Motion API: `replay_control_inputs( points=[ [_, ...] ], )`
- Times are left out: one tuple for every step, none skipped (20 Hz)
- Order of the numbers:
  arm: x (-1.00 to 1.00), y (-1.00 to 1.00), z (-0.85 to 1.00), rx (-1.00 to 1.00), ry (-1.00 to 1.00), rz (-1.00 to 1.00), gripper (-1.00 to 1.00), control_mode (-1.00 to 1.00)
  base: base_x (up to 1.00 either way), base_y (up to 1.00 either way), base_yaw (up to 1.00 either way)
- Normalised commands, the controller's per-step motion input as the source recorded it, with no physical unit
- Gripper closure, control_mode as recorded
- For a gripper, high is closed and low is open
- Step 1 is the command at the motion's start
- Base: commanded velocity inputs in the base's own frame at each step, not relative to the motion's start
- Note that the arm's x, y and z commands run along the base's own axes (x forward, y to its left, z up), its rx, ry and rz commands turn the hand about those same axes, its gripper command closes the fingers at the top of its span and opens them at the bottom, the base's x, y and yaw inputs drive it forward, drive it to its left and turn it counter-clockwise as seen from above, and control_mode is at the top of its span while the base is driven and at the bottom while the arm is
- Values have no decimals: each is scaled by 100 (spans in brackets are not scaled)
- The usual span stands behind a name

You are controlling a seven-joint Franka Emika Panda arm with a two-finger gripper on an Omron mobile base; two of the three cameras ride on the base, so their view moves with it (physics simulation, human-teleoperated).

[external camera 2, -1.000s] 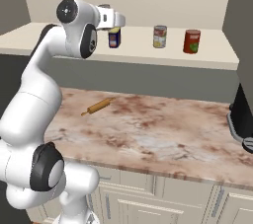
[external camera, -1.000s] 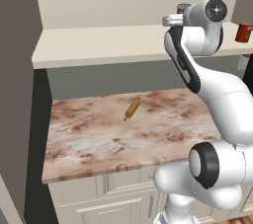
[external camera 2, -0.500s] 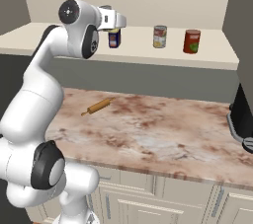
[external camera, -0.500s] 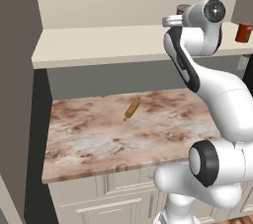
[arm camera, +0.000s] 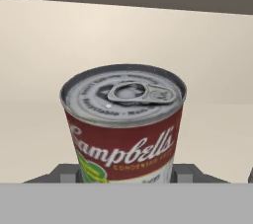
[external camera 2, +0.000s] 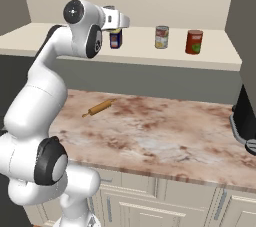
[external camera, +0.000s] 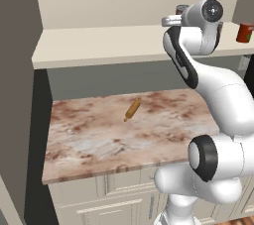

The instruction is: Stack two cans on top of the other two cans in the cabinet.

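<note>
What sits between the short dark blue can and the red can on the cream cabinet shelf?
Right base view: one upright pale-labelled can, apart from the dark blue can and the red can.

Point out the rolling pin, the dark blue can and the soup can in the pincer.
rolling pin (external camera 2: 97, 107): right base view, middle of its barrel.
dark blue can (external camera 2: 116, 39): right base view, its side.
soup can (arm camera: 126, 154): hand view, its red label.

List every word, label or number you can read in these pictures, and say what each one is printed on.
"Campbell's": white script on the red label of the soup can, hand view.
"CONDENSED": small print under the script on that can; the words after it are too blurred to read.
Embossed ring of text on its silver lid: unreadable.
Labels on the blue can, yellow can and red can on the cabinet shelf: too small to read.
</note>
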Motion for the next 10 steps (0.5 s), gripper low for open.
replay_control_inputs(
  points=[
    [9, -5, -4, 1, 2, 0, 100, -100, 0, 0, 0],
    [8, -6, -5, 1, 2, 0, 100, -100, 0, 0, 0],
    [8, -8, -3, 2, 2, 0, 100, -100, 0, 0, 0],
    [10, -11, -1, 3, 2, 0, 100, -100, 0, 0, 0],
    [9, -9, -2, 3, 3, 0, 100, -100, 0, 0, 0],
    [8, -9, -2, 2, 3, 0, 100, -100, 0, 0, 0],
    [8, -9, -2, 2, 3, 0, 100, -100, 0, 0, 0],
    [6, -9, -4, 3, 2, 0, 100, -100, 0, 0, 0],
    [5, -8, -5, 3, 2, 0, 100, -100, 0, 0, 0],
    [6, -7, -5, 3, 2, 0, 100, -100, 0, 0, 0]
  ],
)
